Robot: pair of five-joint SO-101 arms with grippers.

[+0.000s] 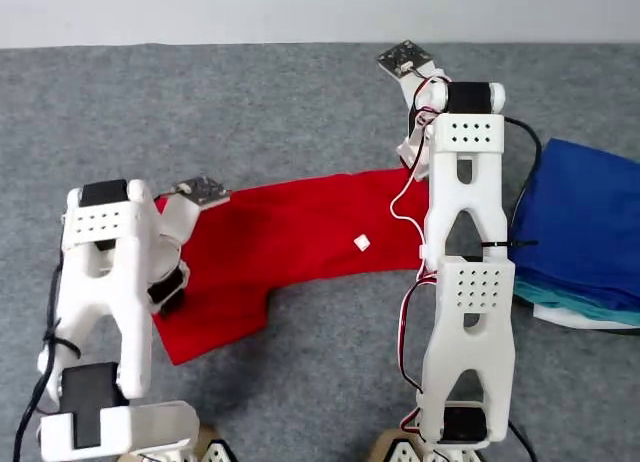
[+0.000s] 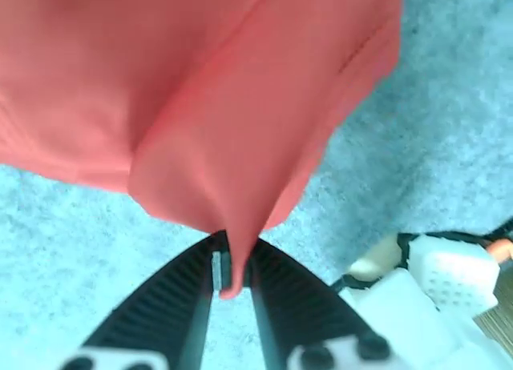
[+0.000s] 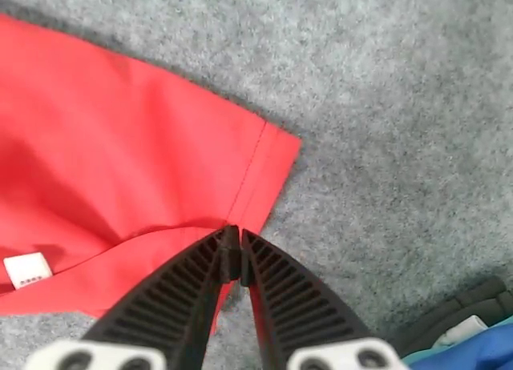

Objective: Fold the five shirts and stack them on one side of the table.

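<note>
Red shirt [image 1: 290,242] lies stretched across the grey mat [image 1: 250,102] between the two arms, white tag [image 1: 361,243] up. Left gripper [image 2: 232,267] pinches a bunched fold at one end (cloth pulled into a ridge); right gripper [image 3: 232,254] is clamped on the hem at the other end. Folded blue shirts [image 1: 590,222] are stacked beside the right arm.

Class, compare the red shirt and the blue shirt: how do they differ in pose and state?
The red shirt lies stretched out; the blue shirt sits folded atop a pile. The left gripper and right gripper each pinch the red shirt; nothing holds the blue shirt. Both are over the grey table.
</note>
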